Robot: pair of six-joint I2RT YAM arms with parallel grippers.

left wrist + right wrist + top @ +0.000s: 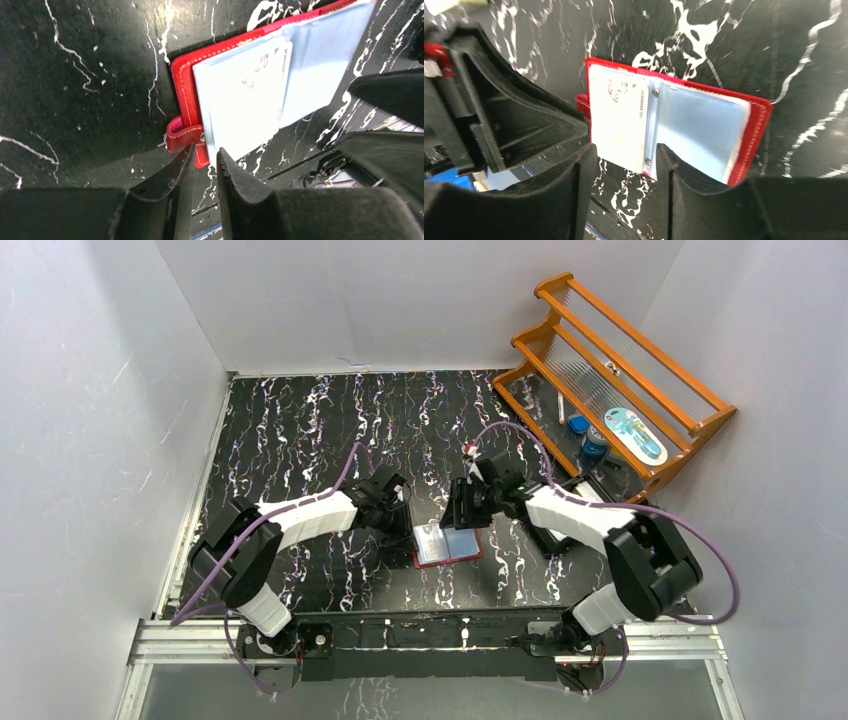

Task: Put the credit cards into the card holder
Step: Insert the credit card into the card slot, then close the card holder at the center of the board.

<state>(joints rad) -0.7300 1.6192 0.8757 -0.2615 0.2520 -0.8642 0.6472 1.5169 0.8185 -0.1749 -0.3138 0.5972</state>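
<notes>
The dark red card holder (447, 545) lies open on the black marbled table between my two grippers. Its clear bluish pockets face up. A pale card (240, 95) with small print sits in the pocket on one side, and it also shows in the right wrist view (619, 120). My left gripper (206, 152) has its jaws only slightly apart, with the tips at the holder's red snap tab (177, 137) and nothing between them. My right gripper (626, 149) is open and empty, just above the holder's far edge by the spine. No orange card is in view.
An orange wooden rack (640, 370) stands at the back right, holding a blue bottle and a packaged item. White walls close in the table on the left, back and right. The two grippers (405, 512) (462, 508) are close together over the holder.
</notes>
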